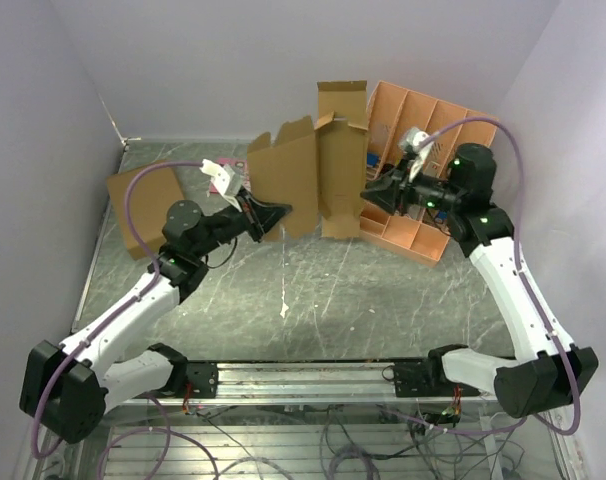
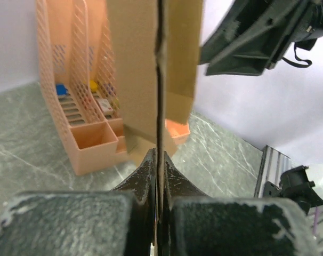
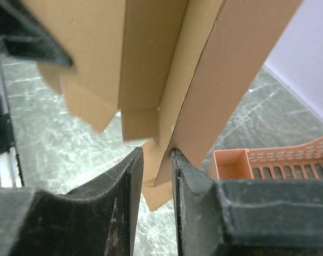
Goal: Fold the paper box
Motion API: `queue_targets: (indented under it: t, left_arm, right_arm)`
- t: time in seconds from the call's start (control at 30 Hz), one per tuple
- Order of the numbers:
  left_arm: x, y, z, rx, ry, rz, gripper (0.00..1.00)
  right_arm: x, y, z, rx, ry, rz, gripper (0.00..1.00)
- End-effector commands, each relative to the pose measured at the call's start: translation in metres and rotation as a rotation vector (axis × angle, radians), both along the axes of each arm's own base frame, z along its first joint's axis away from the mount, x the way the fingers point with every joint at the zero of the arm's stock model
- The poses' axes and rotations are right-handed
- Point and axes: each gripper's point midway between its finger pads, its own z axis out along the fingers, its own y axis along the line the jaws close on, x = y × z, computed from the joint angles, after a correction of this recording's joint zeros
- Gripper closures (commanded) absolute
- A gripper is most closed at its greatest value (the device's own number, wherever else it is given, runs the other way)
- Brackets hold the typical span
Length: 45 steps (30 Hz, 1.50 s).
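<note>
A robotics lab cell — bare white walls (image 1: 283,60), aluminium rail (image 1: 303,375), loose cables (image 1: 283,440).

paper box (image 1: 303,180): thin brown cardboard, matt; its cut edges looked fibrous to me.
tabletop (image 1: 313,300): grey-green marbled surface, was smooth and faintly glossy.
organiser (image 1: 423,120): orange plastic, meshed walls, dull sheen.
my left gripper (image 1: 279,213): black matt plastic; its blocks were scuffed whitish.
base rail (image 1: 303,375): bare metal, shone.

My table (image 1: 313,300): grey-green marbled top. An orange mesh organiser (image 1: 428,120) lies far right, a brown cardboard piece (image 1: 133,205) far left, a small white scrap (image 1: 284,311) mid-table.
</note>
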Motion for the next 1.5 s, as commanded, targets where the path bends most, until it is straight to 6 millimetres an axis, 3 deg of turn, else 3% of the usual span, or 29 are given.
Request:
queue_targets:
  t: [0.0, 0.13, 0.27, 0.43, 0.47, 0.53, 0.6, 0.7, 0.83, 1.0, 1.2, 1.47]
  left_arm:
    - [-0.008, 0.025, 0.026, -0.009, -0.112, -0.030, 0.93]
    - [-0.009, 0.037, 0.033, 0.050, -0.161, -0.057, 0.93]
    - [-0.010, 0.041, 0.043, 0.115, -0.209, -0.086, 0.93]
    - [-0.009, 0.053, 0.060, 0.187, -0.278, -0.066, 0.93]
    - [-0.011, 0.054, 0.063, 0.188, -0.293, -0.074, 0.93]
    - [-0.015, 0.056, 0.068, 0.190, -0.313, -0.091, 0.93]
    - [-0.020, 0.054, 0.072, 0.183, -0.328, -0.122, 0.93]
    - [-0.026, 0.051, 0.075, 0.169, -0.334, -0.162, 0.93]
    - [-0.031, 0.049, 0.080, 0.152, -0.338, -0.192, 0.93]
    - [-0.029, 0.047, 0.081, 0.135, -0.329, -0.203, 0.93]
    - [-0.025, 0.045, 0.082, 0.106, -0.325, -0.215, 0.93]
    - [-0.033, 0.041, 0.086, 0.071, -0.326, -0.272, 0.93]
  right_arm:
    - [-0.028, -0.024, 0.028, 0.052, -0.082, 0.172, 0.71]
    - [-0.042, -0.045, 0.053, 0.084, -0.123, 0.246, 0.60]
    - [-0.042, -0.059, 0.072, 0.040, -0.182, 0.207, 0.50]
    - [-0.009, -0.095, 0.104, -0.103, -0.289, -0.057, 0.51]
    - [0.000, -0.104, 0.107, -0.117, -0.295, -0.122, 0.54]
    - [0.019, -0.122, 0.106, -0.130, -0.288, -0.225, 0.69]
    - [0.037, -0.130, 0.093, -0.114, -0.236, -0.243, 0.84]
    - [0.045, -0.119, 0.078, -0.056, -0.167, -0.148, 0.90]
    - [0.034, -0.098, 0.079, 0.066, -0.132, 0.009, 0.88]
    - [-0.005, -0.073, 0.086, 0.140, -0.127, 0.193, 0.83]
    - [-0.050, -0.057, 0.092, 0.168, -0.118, 0.320, 0.76]
    - [-0.044, -0.032, 0.085, 0.163, -0.104, 0.332, 0.70]
